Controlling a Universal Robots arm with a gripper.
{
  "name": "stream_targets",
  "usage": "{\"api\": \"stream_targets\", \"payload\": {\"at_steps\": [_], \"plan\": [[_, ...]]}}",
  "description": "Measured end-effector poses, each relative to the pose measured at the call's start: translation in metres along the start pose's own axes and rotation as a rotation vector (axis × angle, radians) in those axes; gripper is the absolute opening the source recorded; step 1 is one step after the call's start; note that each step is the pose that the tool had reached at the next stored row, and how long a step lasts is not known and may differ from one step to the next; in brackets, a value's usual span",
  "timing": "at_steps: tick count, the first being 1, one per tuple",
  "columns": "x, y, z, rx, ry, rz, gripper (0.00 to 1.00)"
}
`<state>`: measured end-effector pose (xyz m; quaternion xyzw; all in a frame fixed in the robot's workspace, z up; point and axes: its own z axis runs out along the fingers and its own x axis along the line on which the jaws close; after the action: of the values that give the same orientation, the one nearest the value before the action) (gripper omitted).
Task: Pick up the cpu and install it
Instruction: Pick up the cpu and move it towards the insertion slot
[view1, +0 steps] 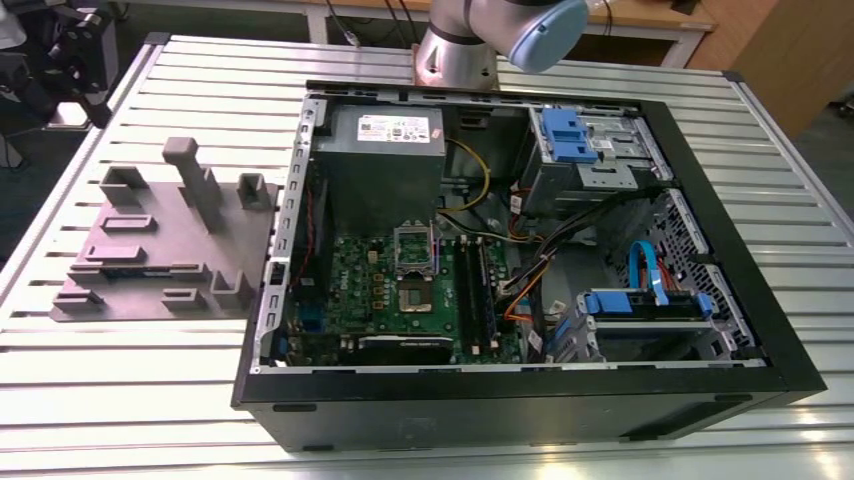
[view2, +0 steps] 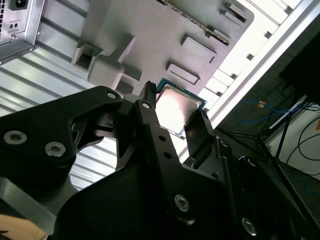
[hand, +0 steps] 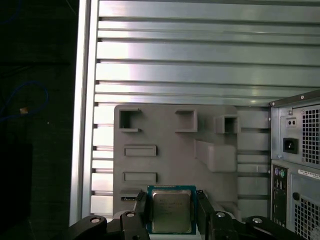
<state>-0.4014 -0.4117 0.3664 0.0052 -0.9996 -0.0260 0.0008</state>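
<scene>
A: What's the surface like?

B: A table (hand: 200, 50) of pale metal slats, shiny where the light hits. Past its edge the floor is mostly in shadow, with loose cables (view2: 270, 106) lying on it, one of them blue. In the exterior view there's wooden furniture (view1: 641, 15) behind the arm (view1: 487, 40).

A: And on the table?

B: An open computer case (view1: 534, 405) lying on its side with the motherboard (view1: 400, 290) showing inside. Just beside it, on the exterior view's left, is a grey holder plate (view1: 160, 250) with raised blocks and pockets.

A: Where's the cpu?

B: In the gripper (hand: 172, 199) — its two black fingers (hand: 141, 210) are clamped on opposite edges of the cpu (hand: 171, 212). The silver top faces the first wrist camera, with a green rim round it. The cpu is held up off the plate, which lies beyond the gripper. The back of the case, with its power socket (hand: 290, 145), stands off to one side of the gripper.

A: Anything you can't make out?

B: In the first wrist view the frame cuts off most of the gripper's body. In the second wrist view the gripper's own linkage covers much of the table, and one corner of the cpu sits behind a finger. How high above the plate it hangs — I can't tell.
</scene>
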Motion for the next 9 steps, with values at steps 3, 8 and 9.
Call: {"api": "stream_targets", "payload": {"at_steps": [3, 8, 9], "plan": [[-0.0011, 0.0, 0.0001, 0.0, 0.0, 0.0, 0.47], [-0.0029, -0.0001, 0.0001, 0.0, 0.0, 0.0, 0.47], [-0.0032, -0.0001, 0.0002, 0.0, -0.0001, 0.0, 0.47]]}}
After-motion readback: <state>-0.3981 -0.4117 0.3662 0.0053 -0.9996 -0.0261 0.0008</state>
